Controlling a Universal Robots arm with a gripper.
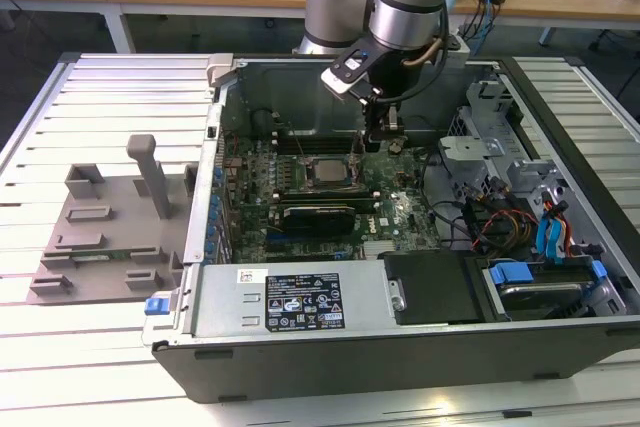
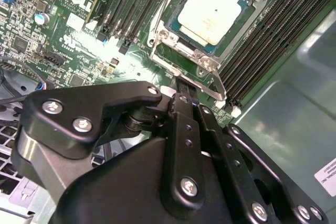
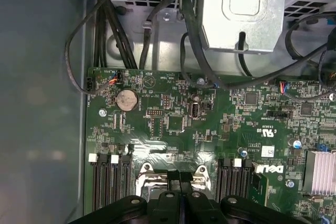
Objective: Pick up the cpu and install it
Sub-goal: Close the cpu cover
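The cpu, a silvery square chip, lies flat inside the metal-framed socket on the green motherboard in the open computer case. In the second wrist view the cpu sits level within the socket frame. My gripper hangs just to the exterior view's right of the socket, a little above the board. Its black fingertips are pressed together beside the frame's edge, with nothing between them. The first wrist view has the gripper shut over the socket's bracket.
A long grey box with a label fills the case's front. A black card stands near the socket. Memory slots flank the socket. Cables and a drive cage crowd the exterior view's right. A grey fixture tray lies outside on the left.
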